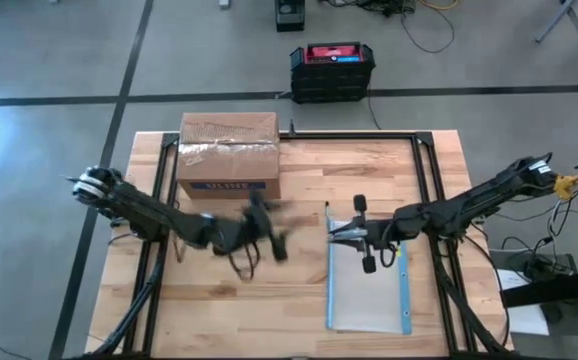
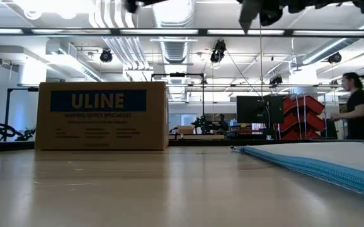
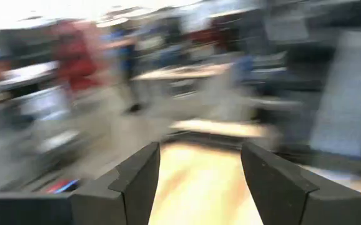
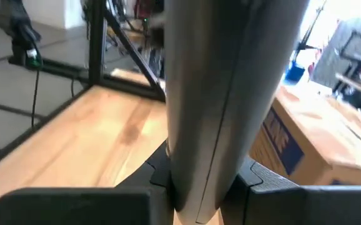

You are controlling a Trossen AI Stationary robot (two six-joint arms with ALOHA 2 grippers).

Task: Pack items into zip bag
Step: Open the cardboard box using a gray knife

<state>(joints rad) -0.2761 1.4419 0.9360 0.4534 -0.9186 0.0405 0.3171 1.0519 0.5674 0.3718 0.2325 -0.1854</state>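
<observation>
The zip bag (image 1: 369,295) lies on the right half of the table, clear, with its blue zip strip (image 1: 406,285) on the bag's left edge. In the low view it shows flat at the right (image 2: 314,157). My right gripper (image 1: 337,232) reaches in level from the right over the bag's far end and is shut on a grey, glossy item. My left gripper (image 1: 269,228) hovers above mid-table, left of the bag. Its fingers stand open (image 3: 199,159) with nothing between them. No items but the bag and a box show on the table. My right gripper pinches the grey, glossy item between its two fingers (image 4: 137,194), above the bag's far left part (image 1: 347,230). The fingers come level from the table's right. The whole bag lies on the table.
A brown ULINE cardboard box (image 1: 228,155) stands at the table's far side, left of centre, and fills the left of the low view (image 2: 103,116). Black frame rails (image 1: 424,180) run across the tabletop. A person (image 2: 358,107) stands in the room beyond.
</observation>
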